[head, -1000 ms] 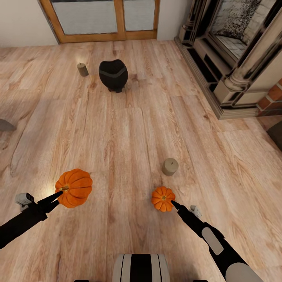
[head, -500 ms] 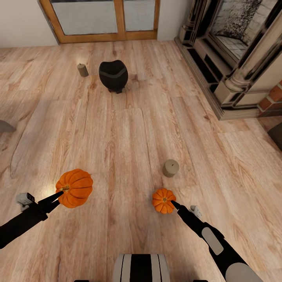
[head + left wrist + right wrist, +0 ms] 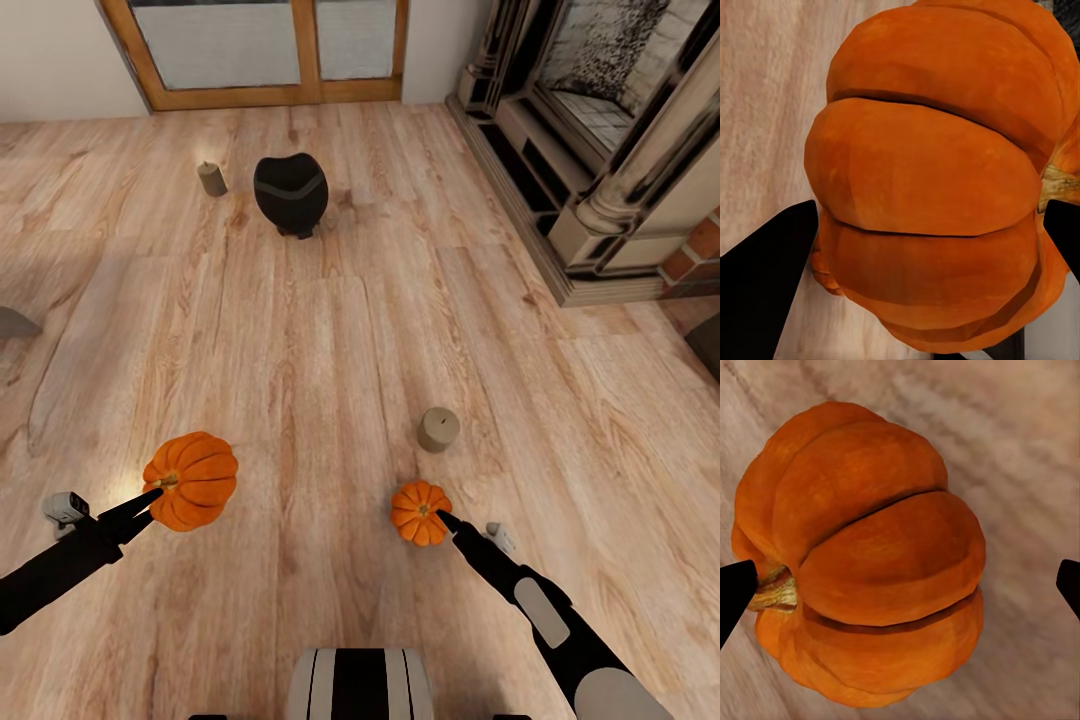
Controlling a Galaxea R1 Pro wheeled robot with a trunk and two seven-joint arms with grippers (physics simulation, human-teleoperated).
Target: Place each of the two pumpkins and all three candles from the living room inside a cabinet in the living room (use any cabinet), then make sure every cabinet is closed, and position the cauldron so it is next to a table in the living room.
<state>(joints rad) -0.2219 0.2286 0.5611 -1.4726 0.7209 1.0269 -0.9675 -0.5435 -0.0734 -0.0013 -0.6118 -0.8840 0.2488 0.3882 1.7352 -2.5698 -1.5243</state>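
Nearest to the robot, two pumpkins are seen, one at each arm. The left pumpkin (image 3: 190,480) is held up at the tip of the left gripper (image 3: 150,495); in the left wrist view its ribbed body (image 3: 934,176) is seen between the two dark fingers, so it is judged to be clamped. The right pumpkin (image 3: 420,512) is touched by the tip of the right gripper (image 3: 445,520), but in the right wrist view the fingertips (image 3: 736,589) are seen wide apart at both sides of it (image 3: 866,559), so whether it is gripped cannot be told.

The step in hand is judged to be the collecting of both pumpkins. A firm hold on the right one is needed next, then a turn towards a cabinet.

Just beyond the right pumpkin, a candle (image 3: 438,429) is standing on the plank floor (image 3: 330,340). Much open floor is left ahead. Further away, the cauldron (image 3: 290,193) and a second candle (image 3: 211,179) are placed near the glass doors (image 3: 265,50). The fireplace (image 3: 600,150) edge at the right must be avoided.
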